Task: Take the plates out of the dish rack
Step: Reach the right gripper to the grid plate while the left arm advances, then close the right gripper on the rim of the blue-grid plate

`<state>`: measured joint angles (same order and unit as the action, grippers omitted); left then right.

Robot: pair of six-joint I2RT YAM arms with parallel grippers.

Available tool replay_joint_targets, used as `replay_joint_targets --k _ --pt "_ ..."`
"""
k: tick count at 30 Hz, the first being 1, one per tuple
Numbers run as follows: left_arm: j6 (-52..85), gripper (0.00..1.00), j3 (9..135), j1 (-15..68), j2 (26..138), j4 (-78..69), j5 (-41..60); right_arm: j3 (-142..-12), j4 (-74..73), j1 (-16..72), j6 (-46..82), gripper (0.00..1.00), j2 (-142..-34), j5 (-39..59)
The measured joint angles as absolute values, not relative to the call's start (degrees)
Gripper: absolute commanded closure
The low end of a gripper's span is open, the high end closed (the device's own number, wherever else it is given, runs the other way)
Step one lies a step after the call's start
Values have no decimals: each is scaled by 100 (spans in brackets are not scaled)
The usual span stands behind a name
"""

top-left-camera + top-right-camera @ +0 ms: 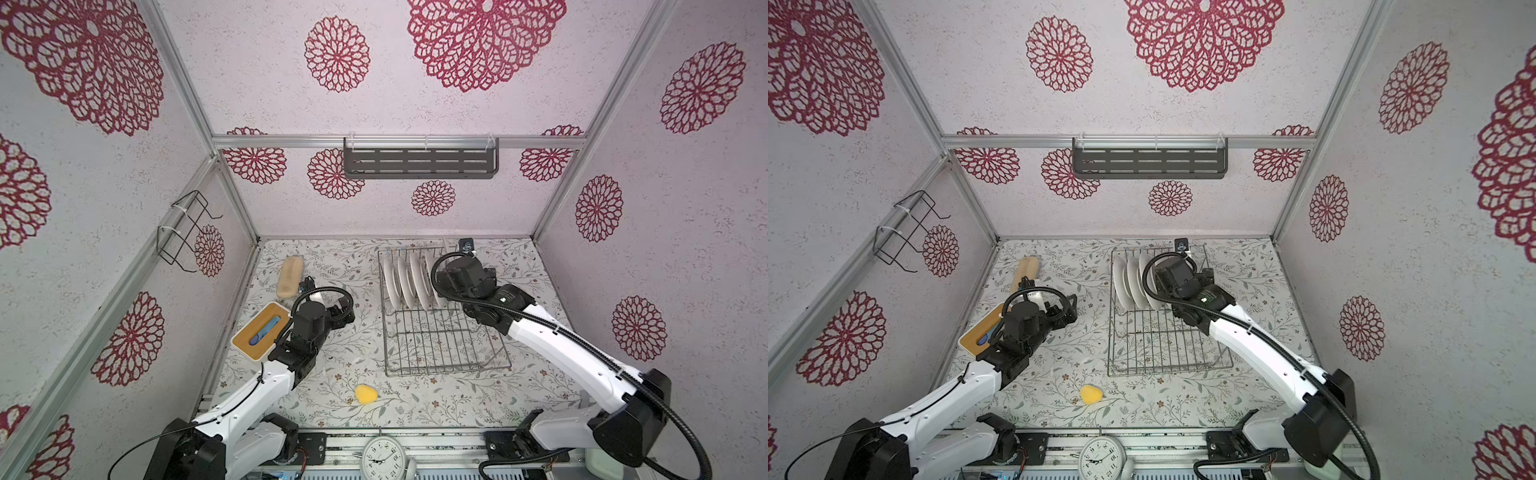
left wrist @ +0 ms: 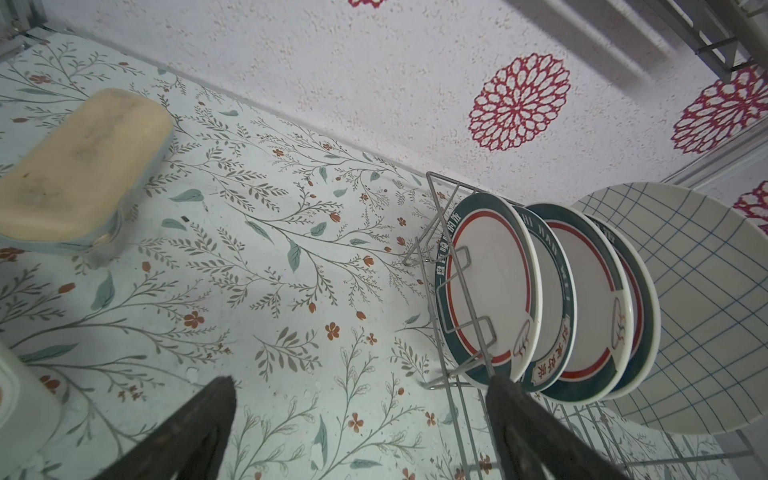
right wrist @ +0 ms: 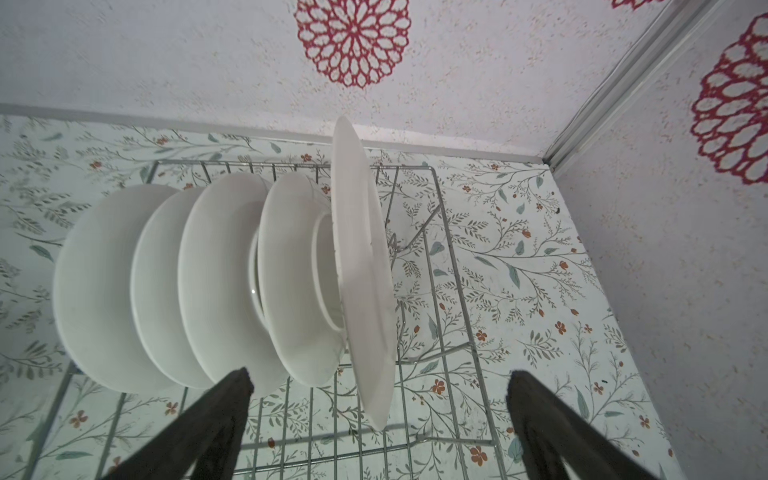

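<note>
Nothing looks unloaded yet: all five plates [image 3: 224,266] stand on edge at the far end of the dish rack [image 1: 432,340]; the right fingers [image 3: 224,407] gape wide, empty, facing the largest; the left fingers [image 2: 519,419] are likewise spread, holding nothing.

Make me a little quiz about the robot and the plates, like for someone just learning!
1. How many plates stand in the dish rack?
2. True or false: the right gripper is squeezing a plate.
3. What pattern is on the biggest plate? A) grid lines B) polka dots C) stars

Key: 1) five; 2) false, its jaws are wide open; 3) A.
</note>
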<state>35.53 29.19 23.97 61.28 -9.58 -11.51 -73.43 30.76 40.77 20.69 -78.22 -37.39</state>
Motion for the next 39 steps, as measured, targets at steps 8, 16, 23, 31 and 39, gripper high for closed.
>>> replay_joint_targets --k 8,16,23,31,39 --pt "3586 1 2917 2475 6233 -993 -989 -7548 3181 4058 2018 14 -8792 -4115" --pt "3586 1 2919 2488 6235 -993 -972 -7566 3059 3833 1922 33 -8960 -4176" --pt "3597 1 2952 2526 6278 -969 -961 -7636 2888 3726 1846 49 -9122 -4158" --pt "3618 2 3009 2558 6294 -932 -954 -7638 2773 3728 1772 61 -9282 -4193" --pt "3623 2 3092 2591 6298 -825 -956 -7638 2687 3728 1758 71 -9428 -4331"
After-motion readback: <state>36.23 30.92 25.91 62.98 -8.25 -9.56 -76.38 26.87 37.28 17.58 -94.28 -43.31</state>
